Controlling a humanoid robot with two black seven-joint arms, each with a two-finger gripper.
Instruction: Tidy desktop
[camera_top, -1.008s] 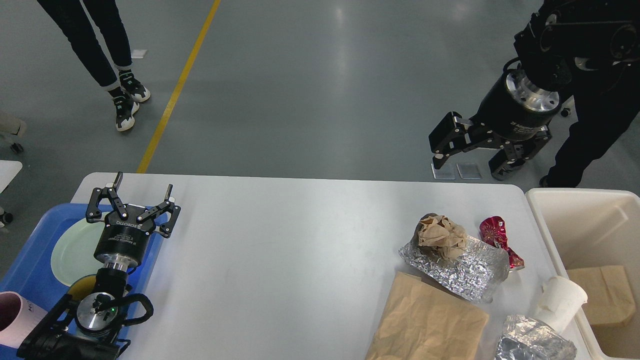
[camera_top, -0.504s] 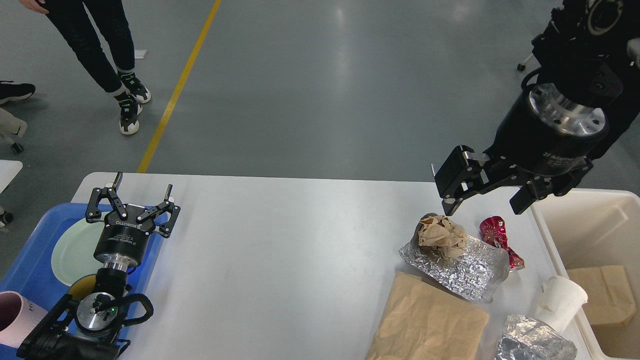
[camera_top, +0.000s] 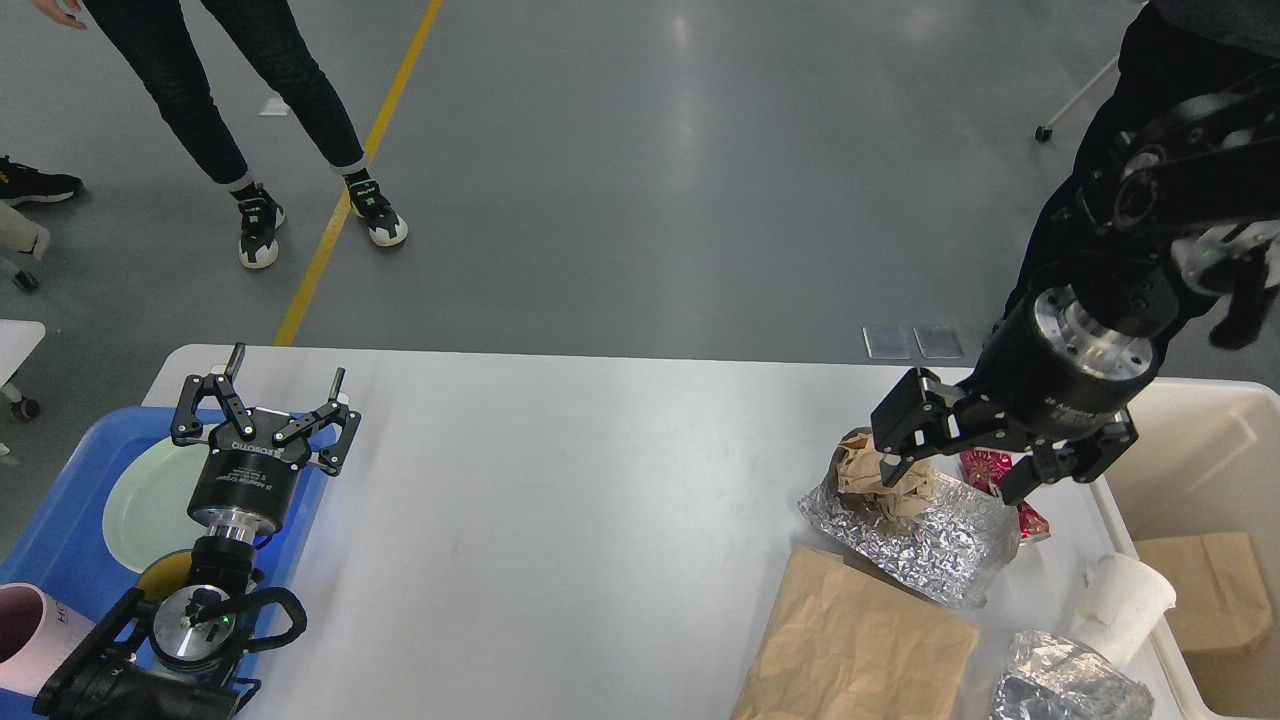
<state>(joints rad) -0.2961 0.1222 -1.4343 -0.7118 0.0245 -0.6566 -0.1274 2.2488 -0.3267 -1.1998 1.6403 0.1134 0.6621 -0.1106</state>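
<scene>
The white desktop (camera_top: 560, 500) fills the lower view. At its right lie a crumpled brown paper ball (camera_top: 868, 480) on a sheet of crumpled foil (camera_top: 930, 545), a red wrapper (camera_top: 985, 466), a flat brown paper bag (camera_top: 850, 650), a white paper cup (camera_top: 1125, 600) on its side and a second foil wad (camera_top: 1065, 685). My right gripper (camera_top: 950, 480) is open and hangs high above the paper ball and the red wrapper. My left gripper (camera_top: 285, 385) is open and empty above the tray's edge at the left.
A blue tray (camera_top: 60, 540) at the left holds a pale green plate (camera_top: 140, 510) and a pink cup (camera_top: 30, 640). A cream bin (camera_top: 1190, 470) at the right holds a brown bag (camera_top: 1215, 585). People's legs (camera_top: 250, 120) stand beyond the table.
My right gripper has come down and toward me from above the floor to high over the paper ball and red wrapper. The left arm has not moved. The person at the back has shifted.
</scene>
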